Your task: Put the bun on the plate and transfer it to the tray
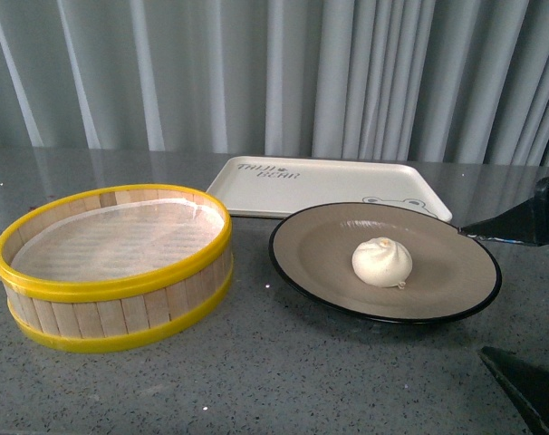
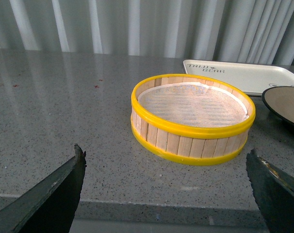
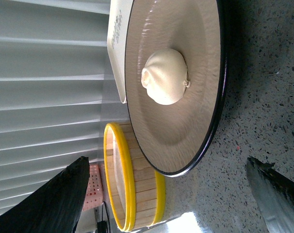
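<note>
Matte plate (image 1: 322, 246), glossy-rimmed; perhaps plastic tray (image 1: 333, 184).

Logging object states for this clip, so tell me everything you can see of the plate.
The plate is wide, round and shallow, matte taupe-brown inside with a glossy black rim, ceramic by its look. It sits flat on the grey speckled countertop, just in front of the tray; whether they touch cannot be told. The bun rests upright near its centre. The right end effector, open, stands at its right edge, not gripping it.

"BEAR", partly legible, on the tray (image 1: 329, 186)
</note>
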Robot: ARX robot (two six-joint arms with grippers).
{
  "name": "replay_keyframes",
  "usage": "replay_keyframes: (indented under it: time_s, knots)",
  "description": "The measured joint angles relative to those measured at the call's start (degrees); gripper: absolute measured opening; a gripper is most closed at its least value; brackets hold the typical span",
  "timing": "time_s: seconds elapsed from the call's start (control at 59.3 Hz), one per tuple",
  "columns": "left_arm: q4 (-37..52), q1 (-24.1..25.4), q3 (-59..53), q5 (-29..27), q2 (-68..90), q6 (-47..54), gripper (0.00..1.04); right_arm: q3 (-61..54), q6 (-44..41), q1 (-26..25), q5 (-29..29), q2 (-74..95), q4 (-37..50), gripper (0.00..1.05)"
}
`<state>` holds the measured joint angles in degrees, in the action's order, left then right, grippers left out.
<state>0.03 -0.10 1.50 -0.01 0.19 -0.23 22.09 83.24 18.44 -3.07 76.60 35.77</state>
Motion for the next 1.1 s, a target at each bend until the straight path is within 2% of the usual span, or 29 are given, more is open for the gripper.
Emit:
replay_keyframes:
  time_s: [0.388,0.961,1.096]
  knots:
    - [0.0,0.0,0.0,0.0,0.0,0.0,0.98,5.0,1.0,-2.3,-2.0,9.5,1.4,0.96]
    - [0.0,0.0,0.0,0.0,0.0,0.0,0.98,10.1,1.0,-1.8,-2.9,17.7,3.4,0.96]
    - [0.0,0.0,0.0,0.0,0.0,0.0,0.98,11.3,1.2,-1.6,-4.0,18.9,2.5,0.75]
